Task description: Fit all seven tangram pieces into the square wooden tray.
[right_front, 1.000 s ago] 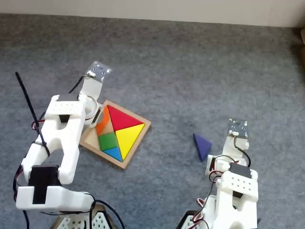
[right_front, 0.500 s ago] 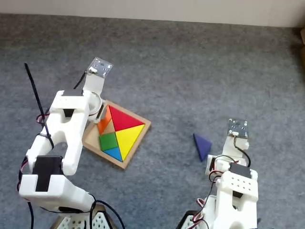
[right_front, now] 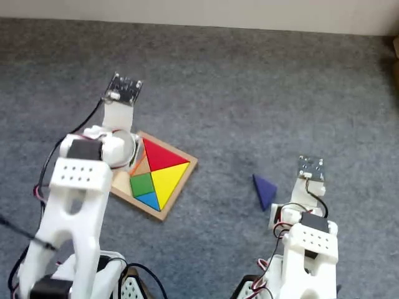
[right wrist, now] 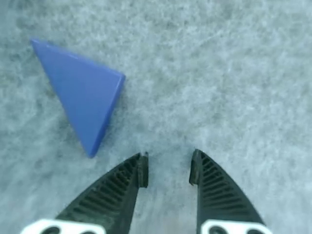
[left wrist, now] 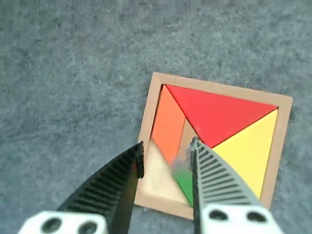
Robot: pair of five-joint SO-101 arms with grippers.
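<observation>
Left arm [right_front: 78, 187] has swung over the last second. Its big white links still lean left as they run down toward the near edge, and the wrist camera board [right_front: 123, 89] sits slightly farther up the counter [right_front: 249, 81]. Right arm [right_front: 308, 246] and blue triangle [right_front: 265, 190] haven't budged.

Left gripper [left wrist: 167, 145]: jaws spread, nothing between them, hanging over the tray [left wrist: 219, 87] at the corner nearest that arm.

In the tray:
- Red triangle [left wrist: 214, 114] and yellow triangle [left wrist: 251, 146] meet along a diagonal and fill the side away from the left arm.
- Orange piece [left wrist: 168, 124] lies along the red one's edge, with a sliver of bare wood between them.
- Green piece [left wrist: 184, 179] sits past the orange, partly behind one jaw.
- Light blue piece [right_front: 148, 199] sits next to the green at the near corner.
- Pale patch [left wrist: 158, 170] beside the orange piece — can't tell if it's bare tray floor or an unpainted piece.

In the high view the left arm's wrist covers the tray's left corner and most of the orange piece.

Right gripper [right wrist: 168, 155]: jaws spread, empty, over grey counter. The blue triangle lies flat just beside the jaw tips without touching them, well apart from the tray and off to its right.

Pale strip [right_front: 187, 12] runs along the counter's far edge.
</observation>
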